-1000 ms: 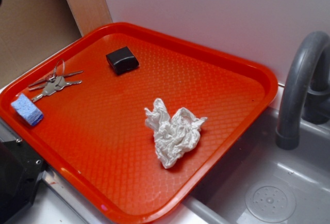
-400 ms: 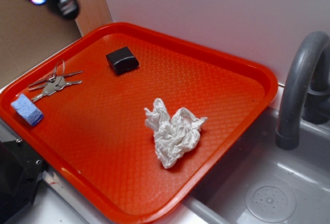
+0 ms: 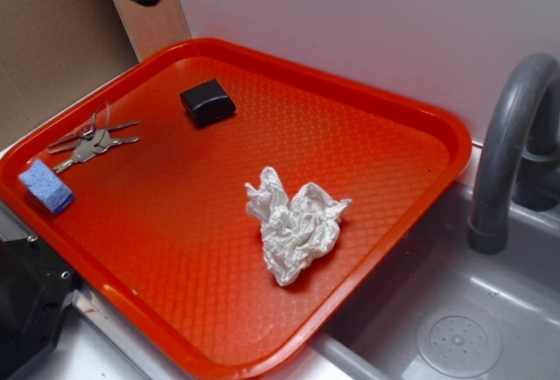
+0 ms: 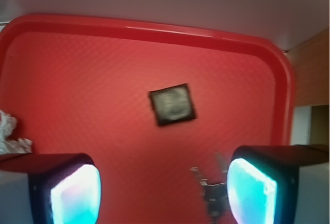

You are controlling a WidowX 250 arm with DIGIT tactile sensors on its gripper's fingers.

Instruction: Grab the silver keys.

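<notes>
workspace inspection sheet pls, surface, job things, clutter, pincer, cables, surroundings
surface: red tray, beside a grey sink.
job's things: keys flat on the tray's left part, near the sponge, not touching it; untouched.
clutter: black box, crumpled tissue, blue sponge, all on the tray.
grippers: pincer open, high above the tray; in the wrist view the keys lie close to its right finger.
cables: nothing seen.
surroundings: white wall, wooden panel, grey faucet, black object at lower left.
</notes>
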